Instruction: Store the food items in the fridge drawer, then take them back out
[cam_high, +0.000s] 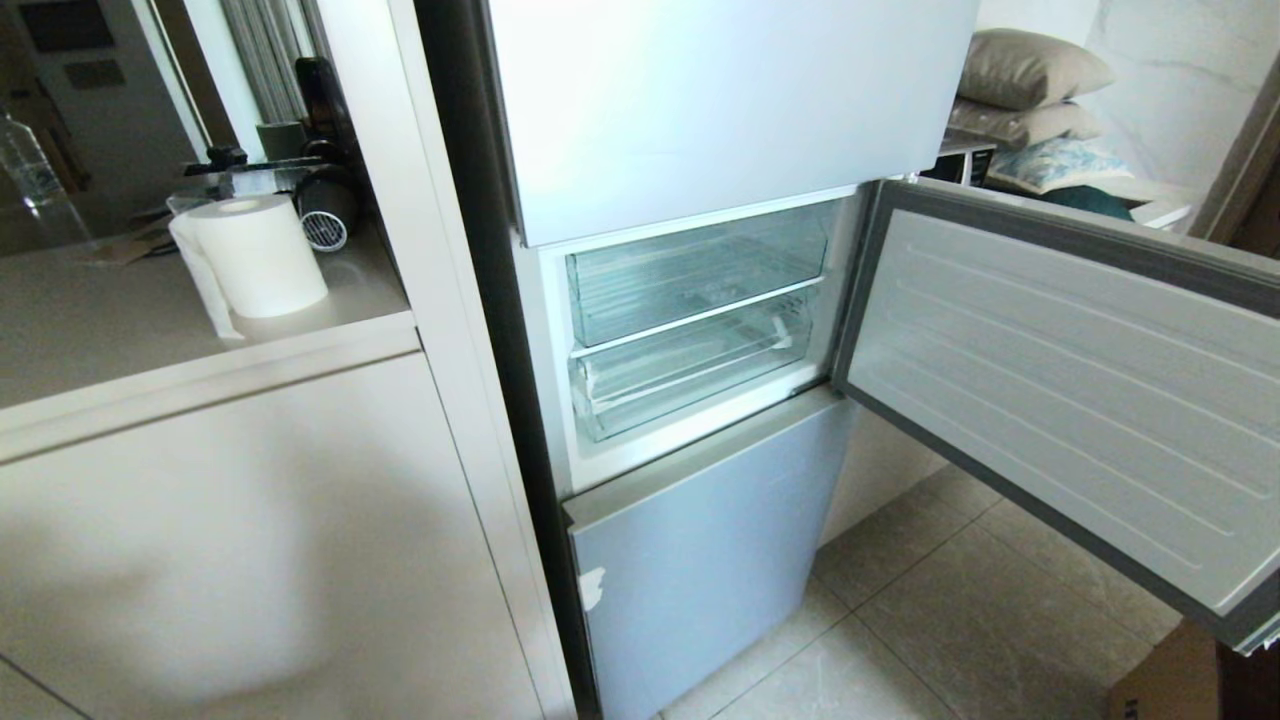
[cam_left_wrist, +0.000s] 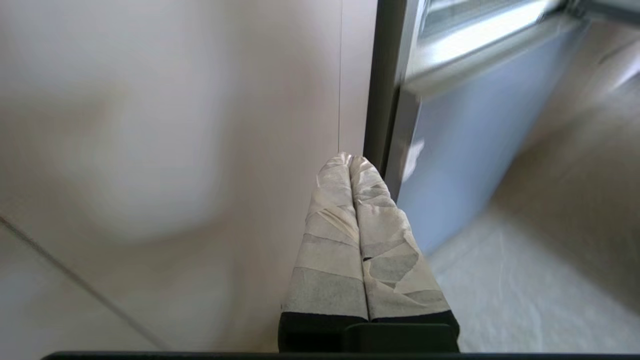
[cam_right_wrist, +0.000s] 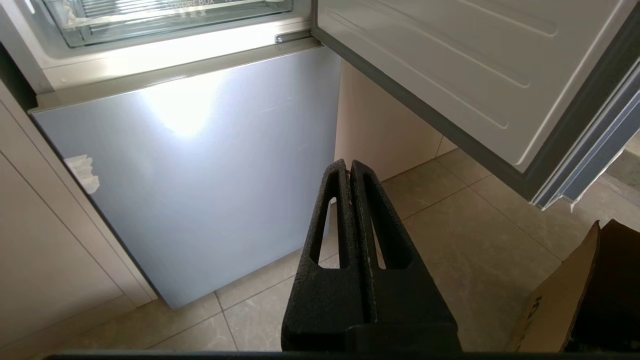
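In the middle fridge bay, behind the open door | fridge drawer sits pushed in, long side left to right, front facing out | no food seen | left gripper pressed together, empty | right gripper pressed together, empty, low near the floor

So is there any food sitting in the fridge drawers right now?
No, both clear drawers, the upper bin and the taped fridge drawer below it, look empty in the head view.

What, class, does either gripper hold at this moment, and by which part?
Nothing. The left gripper, its fingers wrapped in pale tape, and the black right gripper are both shut empty, low before the fridge.
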